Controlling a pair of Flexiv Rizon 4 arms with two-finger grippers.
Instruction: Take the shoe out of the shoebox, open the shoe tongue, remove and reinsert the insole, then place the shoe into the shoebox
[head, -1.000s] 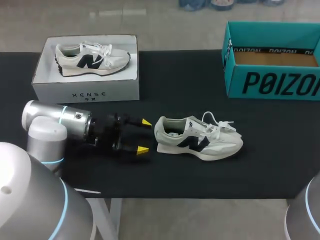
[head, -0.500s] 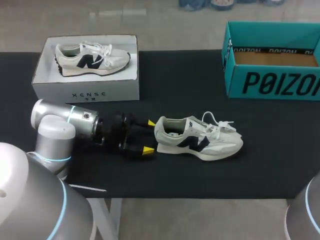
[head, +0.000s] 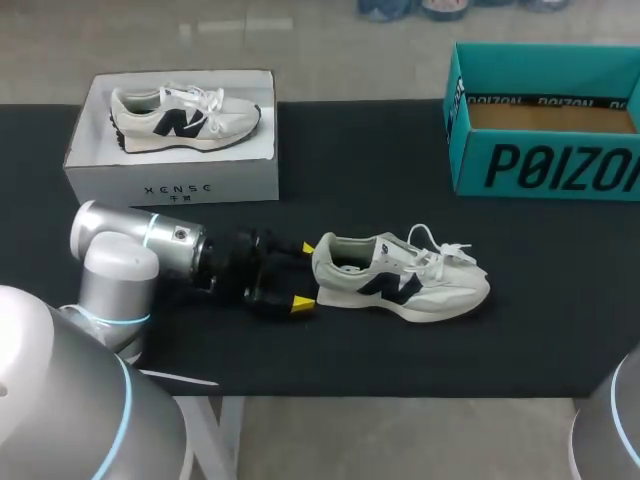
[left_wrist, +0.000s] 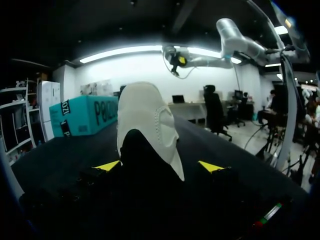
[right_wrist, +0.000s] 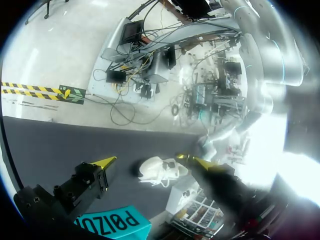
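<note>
A white sneaker (head: 400, 277) with a dark logo lies on its sole on the black table (head: 350, 180), toe pointing right, laces loose. My left gripper (head: 305, 275) lies low at its heel, open, with a yellow tip on either side. From the left wrist, the heel (left_wrist: 147, 122) stands upright between the open fingers (left_wrist: 212, 166) of the left gripper (left_wrist: 160, 166). The teal shoebox (head: 545, 120) stands open at the back right with nothing showing inside. My right gripper (right_wrist: 149, 161) hangs open high above the table, with the sneaker (right_wrist: 160, 172) far below it.
A white shoebox (head: 170, 180) at the back left holds a second, matching sneaker (head: 185, 115). The teal box (right_wrist: 112, 220) shows under the right gripper. Bare black table lies between the two boxes and in front of the sneaker.
My left gripper has slid right along the table until its tips flank the heel. The sneaker has shifted slightly right.
</note>
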